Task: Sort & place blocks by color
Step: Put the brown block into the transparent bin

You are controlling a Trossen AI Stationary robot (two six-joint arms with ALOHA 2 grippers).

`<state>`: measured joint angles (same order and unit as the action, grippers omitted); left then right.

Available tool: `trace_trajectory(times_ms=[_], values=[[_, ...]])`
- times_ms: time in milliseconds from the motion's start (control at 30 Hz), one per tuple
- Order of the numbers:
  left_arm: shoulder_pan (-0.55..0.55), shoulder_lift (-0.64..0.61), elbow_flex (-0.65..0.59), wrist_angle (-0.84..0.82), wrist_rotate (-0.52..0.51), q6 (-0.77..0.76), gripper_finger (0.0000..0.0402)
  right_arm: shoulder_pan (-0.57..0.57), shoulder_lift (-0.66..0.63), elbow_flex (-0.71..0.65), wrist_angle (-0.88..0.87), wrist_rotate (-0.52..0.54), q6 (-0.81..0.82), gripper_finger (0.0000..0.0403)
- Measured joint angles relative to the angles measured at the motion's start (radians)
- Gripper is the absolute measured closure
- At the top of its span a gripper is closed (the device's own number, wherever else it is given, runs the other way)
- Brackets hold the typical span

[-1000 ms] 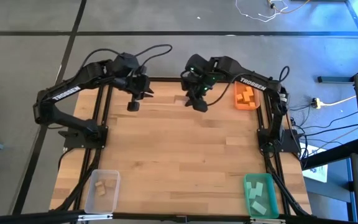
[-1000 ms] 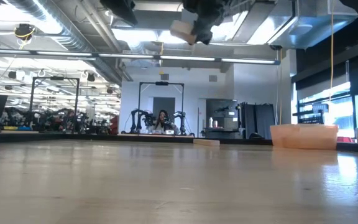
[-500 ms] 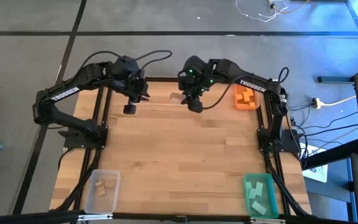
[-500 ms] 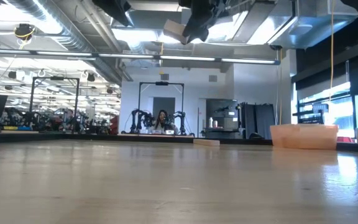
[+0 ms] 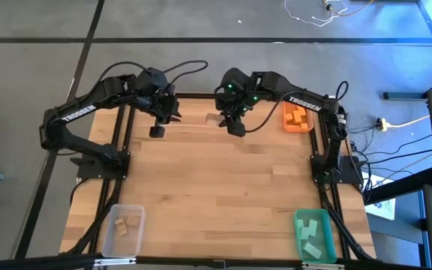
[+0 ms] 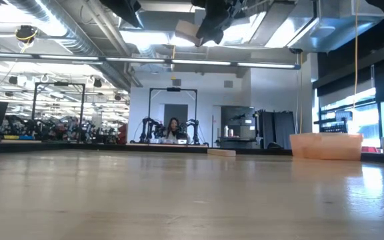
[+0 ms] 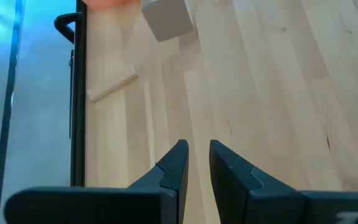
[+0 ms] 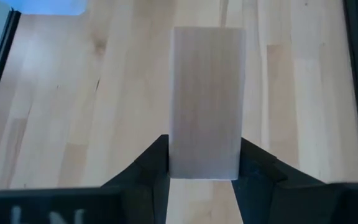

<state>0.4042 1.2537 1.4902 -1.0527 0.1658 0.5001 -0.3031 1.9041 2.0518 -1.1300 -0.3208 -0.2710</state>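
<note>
My right gripper [image 8: 204, 177] is shut on a pale wood block [image 8: 205, 93] and hangs high over the table's far middle [image 5: 235, 126]. The low view shows that block [image 6: 187, 30] at the picture's top. A second pale block [image 5: 213, 118] lies flat on the table near the far edge, also seen in the left wrist view [image 7: 112, 83] and the low view [image 6: 221, 152]. My left gripper [image 7: 194, 163] hovers over the far left [image 5: 156, 130], shut with only a narrow slit and holding nothing. The remaining blocks lie in the bins. My right gripper pinches the pale block between its two fingers [image 8: 148, 162], which sit on the block's two long sides at its near end [image 8: 204, 158]. The rest of the block sticks out past the fingertips. It is lifted clear, well above the table, and tilted in the low view.
An orange bin [image 5: 297, 116] with orange blocks stands at the far right edge. A clear bin [image 5: 122, 229] with pale blocks is at the near left corner, and a green bin [image 5: 313, 234] with teal blocks at the near right. Bare wood lies between them.
My right gripper has shifted slightly toward the table's left with the block and turned, so the block's tilt differs in the low view. My left gripper has also moved a little to the left. Both have barely moved in the last half second.
</note>
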Motion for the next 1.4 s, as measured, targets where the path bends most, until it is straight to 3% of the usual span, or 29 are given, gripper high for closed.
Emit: trace_trajectory(times_ms=[600, 800, 1067, 1400], values=[[0.0, 0.0, 0.0, -0.008, -0.028, 0.06, 0.0346, 0.0, 0.0, 0.0, -0.027, 0.013, -0.007, 0.0275], [0.0, 0.0, 0.0, -0.043, -0.107, 0.112, 0.0341, 0.0, 0.0, 0.0, -0.03, 0.014, -0.019, 0.0275], [0.0, 0.001, 0.0, -0.094, -0.127, 0.12, 0.0294, -0.001, 0.0, 0.0, -0.035, 0.014, -0.019, 0.0275], [0.0, 0.001, 0.0, -0.114, -0.119, 0.304, 0.0212, -0.001, 0.0, 0.0, -0.04, 0.014, -0.018, 0.0275]])
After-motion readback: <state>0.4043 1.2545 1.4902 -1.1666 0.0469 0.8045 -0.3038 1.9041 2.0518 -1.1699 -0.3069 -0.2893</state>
